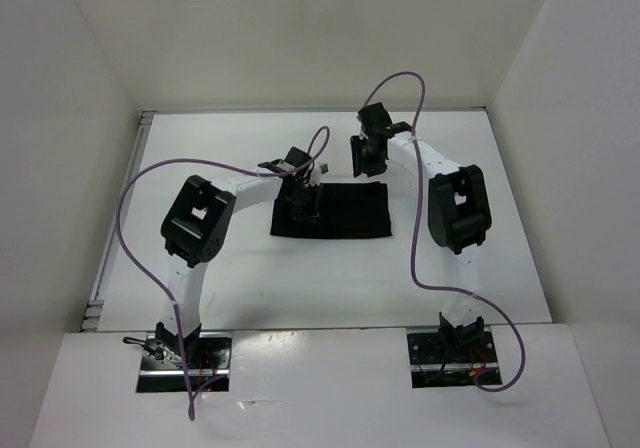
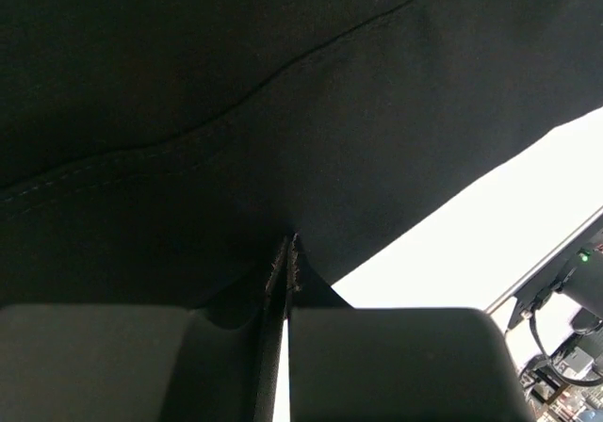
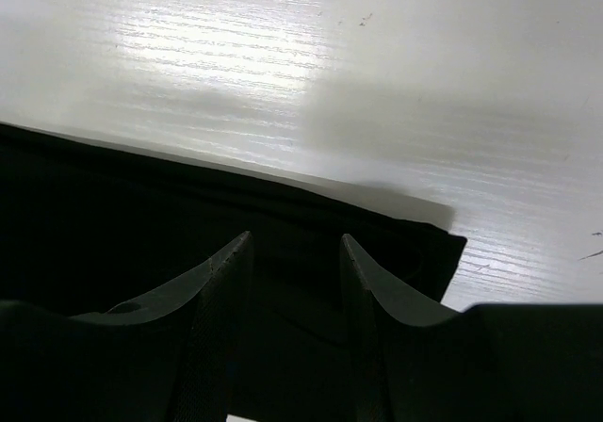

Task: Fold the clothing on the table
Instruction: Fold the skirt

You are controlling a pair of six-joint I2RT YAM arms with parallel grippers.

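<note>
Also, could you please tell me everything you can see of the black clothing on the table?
The clothing is plain black, soft fabric with a stitched seam, lying as a flat, roughly rectangular shape on the white table. The left gripper is shut on a pinched-up edge near its left end. The right gripper hangs open near a corner; it is not touching the cloth.

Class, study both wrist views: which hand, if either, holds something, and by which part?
The left hand pinches the clothing by a fabric edge near its left end. The right hand is open over it, holding nothing.
</note>
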